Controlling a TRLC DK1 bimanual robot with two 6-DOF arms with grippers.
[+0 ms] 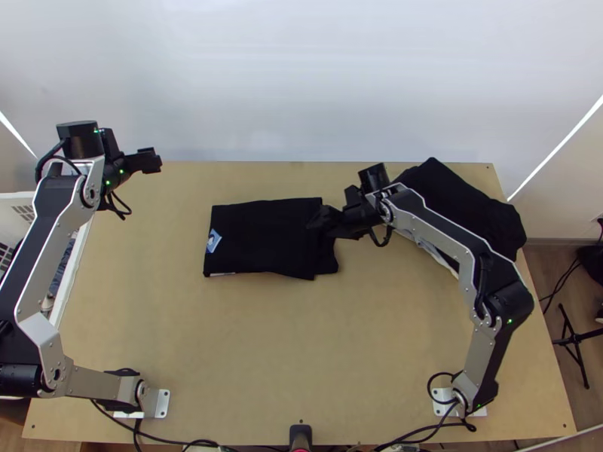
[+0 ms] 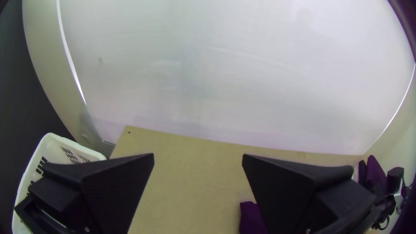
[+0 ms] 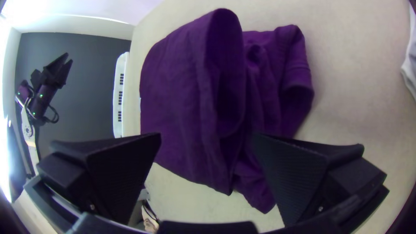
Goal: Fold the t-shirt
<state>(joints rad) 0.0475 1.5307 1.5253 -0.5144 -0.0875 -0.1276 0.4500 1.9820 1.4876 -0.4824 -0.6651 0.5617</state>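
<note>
the shirt [image 1: 256, 237] lies on the tabletop [image 1: 249, 339] as a compact, roughly rectangular bundle, a smooth folded panel over a rumpled part that pokes out at its right end in the top view. a small pale label [image 1: 214, 241] sits by the shirt's left end. the folding looks well along, and the step in hand seems to be dealing with that untidy right end.

the right claw [image 3: 207, 134] is over the shirt's right end, its fingers spread with no cloth between them. the next move probably calls for it to go low, pinch the loose edge and bring it across or tuck it flat; catching just the top layer could pull the panel askew. the left claw [image 1: 154, 160] is open too, holding nothing, off beyond the shirt's far left corner.

to the left of the shirt, at the tabletop's side, stands a white basket [image 2: 56, 149] with slotted walls; some bluish-grey stuff, perhaps cloth, is inside. right of the shirt lies a dark cloth pile [image 1: 456, 203] with some white along its near edge.
</note>
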